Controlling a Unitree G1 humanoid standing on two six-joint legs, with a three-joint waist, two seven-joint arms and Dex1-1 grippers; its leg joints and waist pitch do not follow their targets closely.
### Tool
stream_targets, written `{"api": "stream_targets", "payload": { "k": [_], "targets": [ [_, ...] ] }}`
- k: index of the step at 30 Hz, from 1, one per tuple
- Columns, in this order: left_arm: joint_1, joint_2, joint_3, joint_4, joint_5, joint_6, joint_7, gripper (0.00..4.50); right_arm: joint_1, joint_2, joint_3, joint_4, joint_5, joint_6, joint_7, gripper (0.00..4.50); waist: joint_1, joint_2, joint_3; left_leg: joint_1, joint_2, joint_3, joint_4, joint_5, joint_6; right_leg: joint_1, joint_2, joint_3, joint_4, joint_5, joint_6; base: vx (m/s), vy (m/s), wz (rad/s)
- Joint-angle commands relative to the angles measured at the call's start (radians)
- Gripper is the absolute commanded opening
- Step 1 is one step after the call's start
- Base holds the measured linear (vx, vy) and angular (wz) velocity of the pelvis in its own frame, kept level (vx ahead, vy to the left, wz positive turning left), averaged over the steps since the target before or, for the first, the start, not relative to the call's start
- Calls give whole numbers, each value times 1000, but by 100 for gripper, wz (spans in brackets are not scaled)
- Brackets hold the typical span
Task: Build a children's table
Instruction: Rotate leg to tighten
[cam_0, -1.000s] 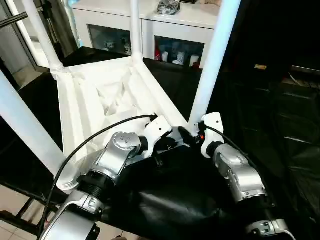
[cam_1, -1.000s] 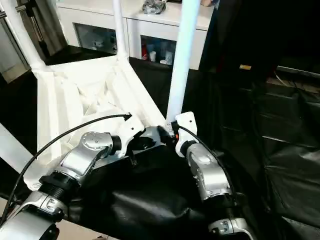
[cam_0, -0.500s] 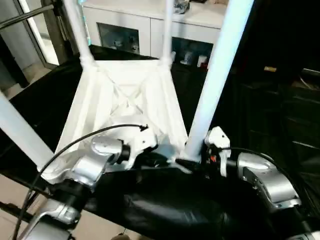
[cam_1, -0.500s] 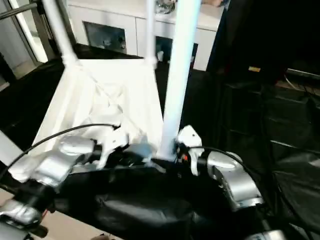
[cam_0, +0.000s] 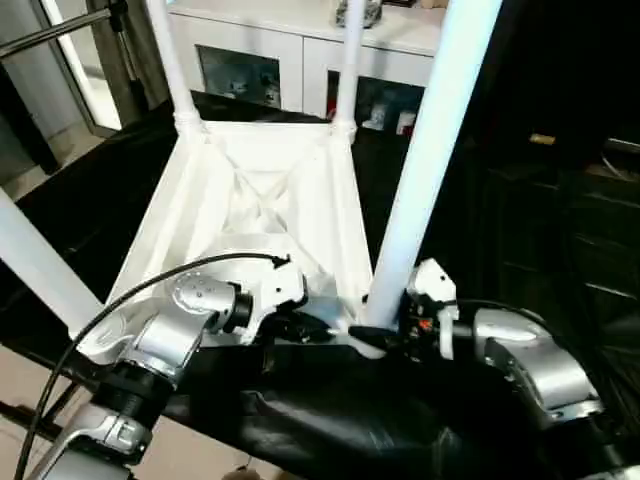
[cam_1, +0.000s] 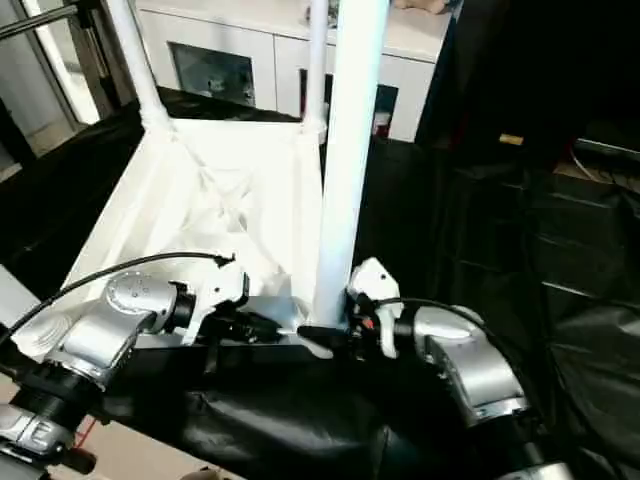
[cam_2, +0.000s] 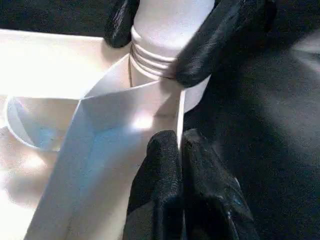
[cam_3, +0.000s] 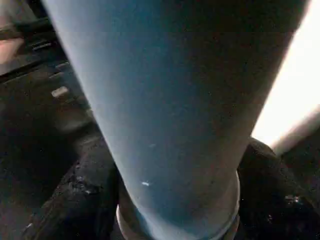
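Table (cam_0: 250, 190) upside down at frame centre on black cloth (cam_0: 340, 420), legs up, left gripper (cam_2: 179, 145) pinched on its rim, right gripper (cam_2: 170, 40) clasping the near leg (cam_0: 425, 150) base

White table on black cloth, silver arms, black fingers.

Children's table (cam_0: 250, 190): plain white plastic, upturned, underside crossed by a ribbed X pattern; the tube leg (cam_0: 430, 150) nearest the hands reads white with a bluish cast, and ringed grooves mark its base beside the corner socket. Left hand (cam_2: 177, 150) and right hand (cam_0: 385, 335): matt black fingers on white housings, forearms brushed silver, a red spot on the right hand's housing. A black cable (cam_0: 130, 305) arcs over the left forearm. Black cloth (cam_0: 330, 420) under the table, glossy and creased. Beyond the table, a white cabinet (cam_0: 290, 50) with dark glass doors showing mixed red and white items.
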Motion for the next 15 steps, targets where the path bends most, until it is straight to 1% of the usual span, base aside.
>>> {"api": "stream_targets", "payload": {
  "k": [1, 2, 3, 4, 5, 6, 7, 8, 9, 10, 11, 12, 13, 14, 15],
  "targets": [
    [-35, -68, 17, 19, -9, 21, 103, 0, -23, 61, 21, 88, -70, 4, -158, 268, -5, -7, -45, -5, 28, -10, -71, -224, -6, 48, -77, 35, -84, -299, -154, 0, 0, 0],
    [-37, -72, 18, 21, -9, 25, 110, 0, -26, 68, 17, 98, -74, 5, -176, 267, -8, -7, -47, -4, 27, -10, -71, -229, -12, 48, -78, 35, -85, -319, -146, 0, 0, 0],
    [-52, -95, 18, 38, 3, 37, 152, 0, -43, 115, -23, 141, -66, 31, -271, 267, -11, -8, -47, -2, 27, -12, -70, -229, -16, 47, -77, 36, -87, -334, -135, 0, 0, 0],
    [-63, -110, 19, 51, 12, 47, 183, 0, -47, 141, -43, 154, -59, 39, -314, 267, -16, -6, -45, -1, 26, -10, -71, -237, -16, 41, -76, 38, -91, -346, -131, 0, 0, 0],
    [-63, -110, 19, 51, 12, 47, 183, 0, -47, 141, -43, 154, -59, 39, -314, 267, -16, -7, -46, 1, 25, -11, -70, -241, -16, 41, -76, 37, -92, -354, -128, 0, 0, 0],
    [-71, -120, 20, 60, 17, 54, 205, 0, -50, 158, -56, 161, -54, 44, -342, 267, -16, -7, -48, -1, 26, -11, -70, -228, -10, 44, -77, 38, -90, -333, -127, 0, 0, 0],
    [-96, -161, 28, 93, 25, 65, 273, 0, -57, 194, -69, 186, -65, 44, -420, 267, -16, -5, -48, 1, 28, -9, -68, -221, -6, 40, -74, 39, -89, -300, -135, 0, 0, 0],
    [-113, -189, 31, 114, 29, 70, 316, 0, -62, 214, -67, 204, -82, 34, -470, 267, -17, -5, -49, 0, 27, -10, -68, -213, -7, 41, -74, 39, -87, -282, -140, 0, 0, 0],
    [-124, -212, 32, 127, 31, 73, 338, 0, -67, 231, -61, 217, -95, 30, -495, 267, -17, -3, -52, 0, 25, -10, -67, -193, -14, 44, -72, 37, -81, -236, -151, 0, 0, 0],
    [-124, -212, 32, 127, 31, 73, 338, 0, -67, 231, -61, 217, -95, 30, -495, 267, -17, -3, -52, 0, 25, -10, -67, -193, -14, 44, -72, 37, -81, -236, -151, 0, 0, 0],
    [-135, -235, 31, 140, 32, 70, 352, 0, -72, 247, -47, 228, -106, 18, -501, 267, -15, -4, -52, 0, 25, -9, -66, -191, -9, 45, -73, 37, -81, -214, -156, 0, 0, 0],
    [-138, -243, 28, 143, 33, 67, 353, 0, -74, 252, -43, 230, -108, 11, -497, 267, -12, -2, -53, -3, 24, -9, -63, -178, 1, 49, -74, 38, -79, -178, -160, 0, 0, 0],
    [-139, -248, 27, 145, 33, 65, 353, 0, -75, 255, -40, 231, -109, 6, -495, 267, -13, -4, -54, -4, 23, -7, -63, -173, 6, 49, -72, 38, -78, -166, -161, 0, 0, 0],
    [-141, -254, 24, 147, 34, 61, 352, 0, -77, 258, -37, 232, -109, -1, -491, 323, -12, -3, -54, -4, 23, -8, -63, -170, 10, 50, -72, 38, -77, -160, -162, 0, 0, 0],
    [-140, -256, 14, 142, 31, 54, 339, 0, -77, 267, -53, 219, -80, -2, -462, 337, -11, -1, -54, -4, 23, -7, -62, -173, 15, 50, -73, 38, -78, -159, -163, 0, 0, 0]
  ]
}}
